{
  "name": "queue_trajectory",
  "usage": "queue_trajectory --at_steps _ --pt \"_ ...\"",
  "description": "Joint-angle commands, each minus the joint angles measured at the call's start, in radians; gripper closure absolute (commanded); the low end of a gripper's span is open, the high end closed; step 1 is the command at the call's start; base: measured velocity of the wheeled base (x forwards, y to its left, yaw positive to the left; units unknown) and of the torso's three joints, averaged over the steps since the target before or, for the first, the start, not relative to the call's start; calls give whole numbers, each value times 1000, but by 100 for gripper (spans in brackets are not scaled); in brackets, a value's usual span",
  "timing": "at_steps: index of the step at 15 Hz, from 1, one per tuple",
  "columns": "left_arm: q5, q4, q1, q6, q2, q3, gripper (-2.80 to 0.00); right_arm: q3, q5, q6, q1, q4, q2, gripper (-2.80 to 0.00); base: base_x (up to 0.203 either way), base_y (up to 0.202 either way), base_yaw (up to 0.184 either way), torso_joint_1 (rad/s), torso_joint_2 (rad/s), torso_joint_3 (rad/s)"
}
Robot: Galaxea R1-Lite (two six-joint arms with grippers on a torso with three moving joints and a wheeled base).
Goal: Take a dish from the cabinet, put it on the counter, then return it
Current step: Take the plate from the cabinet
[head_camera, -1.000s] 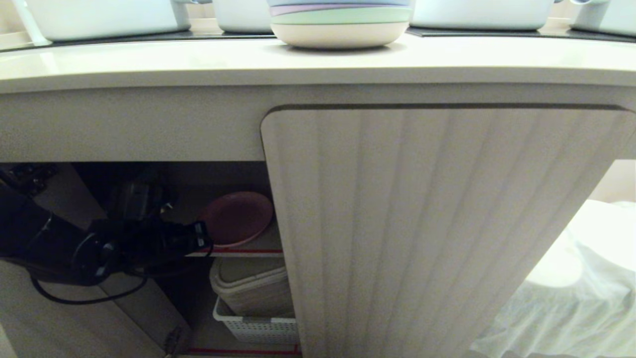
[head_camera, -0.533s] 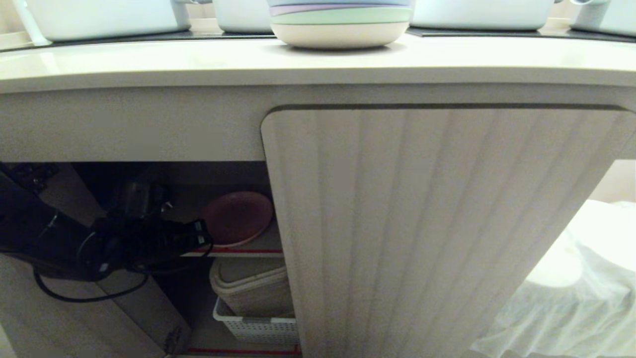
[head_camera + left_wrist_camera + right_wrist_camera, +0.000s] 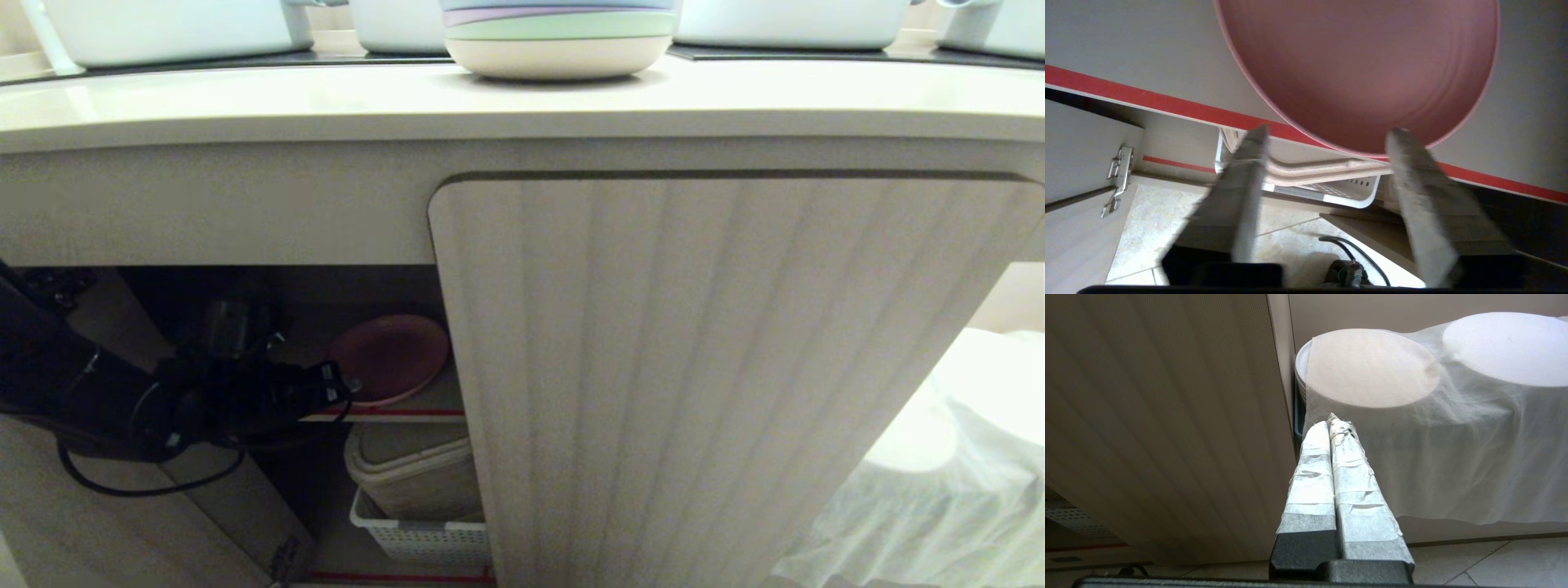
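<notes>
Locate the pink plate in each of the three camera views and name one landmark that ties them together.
Head view: the pink plate lies on the upper cabinet shelf, left of the closed door.
Left wrist view: the plate fills the upper middle, beyond the open jaws.
Right wrist view: not in it.
Shared landmark: the shelf's red front edge.

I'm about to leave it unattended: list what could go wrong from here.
1. The pink plate overhangs the red-edged shelf; a nudge from the open left gripper could tip it off.
2. Below sit a beige tub and white basket, so a dropped plate would likely strike them.
</notes>
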Motion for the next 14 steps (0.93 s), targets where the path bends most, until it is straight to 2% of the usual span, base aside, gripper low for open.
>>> queue_trajectory --at_steps 1,14 --pt "0 -6 1 -10 1 -1 -280 0 0 0 0 0 0 0 0 0 0 0 0 0" --pt "8 -17 -1 -32 43 -40 -280 0 0 0 0 -1 0 0 0 0 0 0 0 0"
